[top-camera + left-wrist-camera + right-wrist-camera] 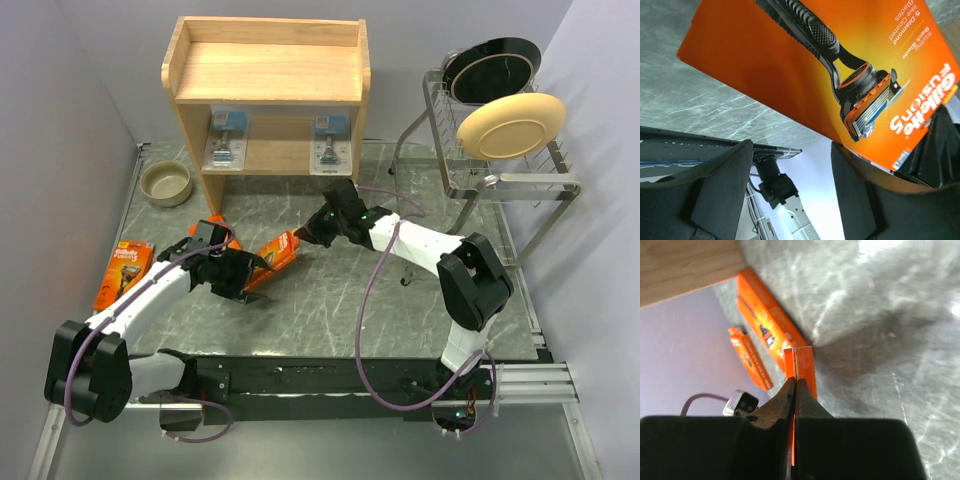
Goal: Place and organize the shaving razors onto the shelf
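Observation:
The wooden shelf (268,72) stands at the back, with two clear blister razor packs (226,140) (331,143) on its lower board. One orange razor pack (278,255) hangs tilted over the table's middle. My right gripper (308,235) is shut on that pack's thin edge (802,365). My left gripper (250,272) stands open at the pack's lower end. Its printed face (790,65) fills the left wrist view above my left gripper (790,147), and the right finger (860,180) touches its edge. A second orange pack (123,272) lies at the left. A third orange pack (215,232) is partly hidden by my left arm.
A tan bowl (165,183) sits left of the shelf. A wire dish rack (500,170) at the right holds a black plate (492,65) and a cream plate (510,125). The right arm's purple cable (365,300) loops over the table.

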Robot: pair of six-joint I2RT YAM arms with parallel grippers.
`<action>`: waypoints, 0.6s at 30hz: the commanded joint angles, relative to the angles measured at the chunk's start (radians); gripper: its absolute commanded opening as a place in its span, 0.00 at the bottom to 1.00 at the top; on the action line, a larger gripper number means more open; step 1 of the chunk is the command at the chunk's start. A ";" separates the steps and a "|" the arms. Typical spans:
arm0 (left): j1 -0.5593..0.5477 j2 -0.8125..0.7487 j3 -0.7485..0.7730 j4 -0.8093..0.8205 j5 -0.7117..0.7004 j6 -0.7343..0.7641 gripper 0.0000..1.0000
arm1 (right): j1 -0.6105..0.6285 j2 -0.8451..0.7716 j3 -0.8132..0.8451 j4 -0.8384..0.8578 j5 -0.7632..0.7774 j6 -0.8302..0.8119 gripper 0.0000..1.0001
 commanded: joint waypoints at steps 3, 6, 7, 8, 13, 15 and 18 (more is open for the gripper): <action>0.042 0.015 0.019 0.051 -0.065 -0.030 0.68 | 0.072 -0.045 0.008 -0.162 0.066 0.145 0.00; 0.079 -0.005 0.028 0.069 -0.087 -0.007 0.68 | 0.104 -0.069 -0.029 -0.216 0.065 0.198 0.00; 0.084 -0.008 0.023 0.070 -0.094 -0.004 0.68 | 0.111 -0.074 -0.033 -0.224 0.062 0.214 0.00; 0.090 -0.013 0.004 0.074 -0.099 -0.004 0.68 | 0.120 -0.076 -0.038 -0.230 0.059 0.217 0.00; 0.139 -0.036 -0.055 0.119 -0.116 0.022 0.67 | 0.155 -0.080 -0.023 -0.236 0.051 0.232 0.00; 0.143 -0.046 -0.069 0.136 -0.119 0.027 0.67 | 0.167 -0.080 -0.026 -0.239 0.053 0.229 0.00; 0.162 -0.056 -0.075 0.155 -0.124 0.036 0.66 | 0.184 -0.083 -0.044 -0.236 0.057 0.228 0.00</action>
